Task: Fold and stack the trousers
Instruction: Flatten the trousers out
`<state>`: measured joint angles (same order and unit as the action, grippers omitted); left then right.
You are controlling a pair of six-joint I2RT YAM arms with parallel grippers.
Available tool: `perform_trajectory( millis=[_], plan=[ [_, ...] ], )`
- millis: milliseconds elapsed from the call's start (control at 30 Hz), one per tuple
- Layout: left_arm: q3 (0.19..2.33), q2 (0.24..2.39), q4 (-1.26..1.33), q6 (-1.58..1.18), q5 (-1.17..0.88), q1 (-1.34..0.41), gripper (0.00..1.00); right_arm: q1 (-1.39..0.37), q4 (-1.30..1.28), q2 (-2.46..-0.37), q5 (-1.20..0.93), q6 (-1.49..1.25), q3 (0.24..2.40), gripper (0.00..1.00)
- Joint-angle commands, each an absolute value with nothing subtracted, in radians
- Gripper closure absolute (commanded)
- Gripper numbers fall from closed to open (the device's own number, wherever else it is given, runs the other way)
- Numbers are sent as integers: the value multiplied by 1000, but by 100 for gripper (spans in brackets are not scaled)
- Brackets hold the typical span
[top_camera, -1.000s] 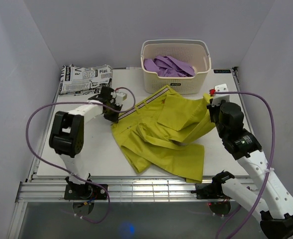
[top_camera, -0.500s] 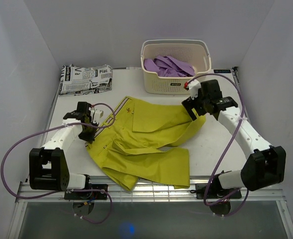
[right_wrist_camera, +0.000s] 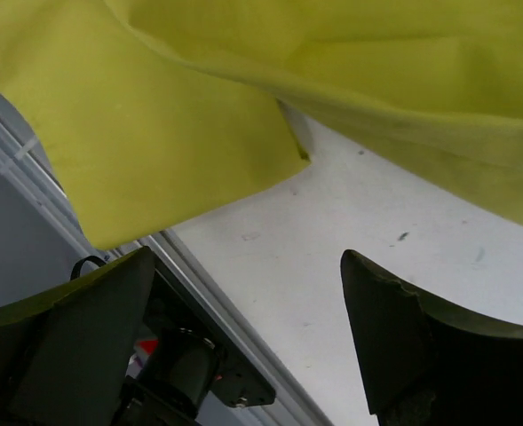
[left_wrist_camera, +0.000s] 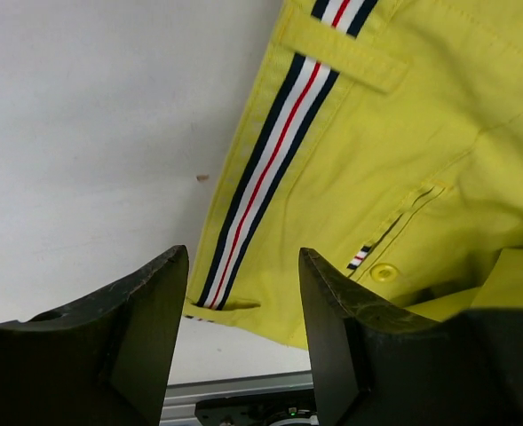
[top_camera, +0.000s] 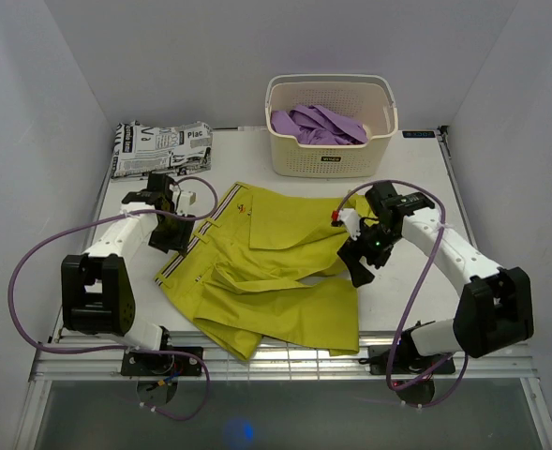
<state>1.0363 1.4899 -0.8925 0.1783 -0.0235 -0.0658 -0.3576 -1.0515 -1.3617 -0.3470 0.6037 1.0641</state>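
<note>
The yellow trousers [top_camera: 266, 272] lie spread and loosely creased across the middle of the table, with the striped waistband [top_camera: 196, 246] at their left. My left gripper [top_camera: 176, 234] hovers open just above that waistband. In the left wrist view the striped band [left_wrist_camera: 270, 169] and a yellow button [left_wrist_camera: 384, 272] show past the left gripper [left_wrist_camera: 243, 302], which has nothing between its fingers. My right gripper [top_camera: 362, 259] stands open at the trousers' right edge. In its wrist view the yellow cloth [right_wrist_camera: 243, 89] lies beyond the right gripper [right_wrist_camera: 248, 293], with bare table under it.
A cream basket [top_camera: 332, 161] holding purple clothes [top_camera: 318, 124] stands at the back centre. A folded black-and-white printed garment [top_camera: 161, 147] lies at the back left. The metal rail [top_camera: 285, 358] runs along the table's near edge.
Both grippers have opened and let go of the trousers, which now lie flatter and nearer the front. The right arm has swung down from by the basket to the trousers' right edge.
</note>
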Motion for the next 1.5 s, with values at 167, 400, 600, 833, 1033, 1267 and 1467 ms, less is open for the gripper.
perform_trajectory(
  millis=[167, 400, 600, 833, 1033, 1267, 1467],
  plan=[
    [1126, 1531, -861, 144, -45, -66, 36, -411, -930, -1436, -250, 450, 907, 23],
    [1097, 1557, -801, 130, -43, -66, 35, -460, -854, -1626, -221, 399, 963, 30],
    [1085, 1577, -755, 150, -151, -66, 30, -479, -790, -1700, -202, 364, 956, 48],
    [1049, 1615, -692, 195, -232, -66, 30, -477, -810, -1638, -215, 360, 976, 92],
    [1006, 1635, -608, 239, -224, -66, 32, -457, -841, -1536, -169, 382, 999, 92],
    [1000, 1655, -598, 227, -109, -38, 89, -338, -874, -1416, -39, 495, 982, 92],
    [1003, 1643, -615, 224, -32, 133, 100, 41, -851, -1448, -3, 690, 992, 92]
  ],
)
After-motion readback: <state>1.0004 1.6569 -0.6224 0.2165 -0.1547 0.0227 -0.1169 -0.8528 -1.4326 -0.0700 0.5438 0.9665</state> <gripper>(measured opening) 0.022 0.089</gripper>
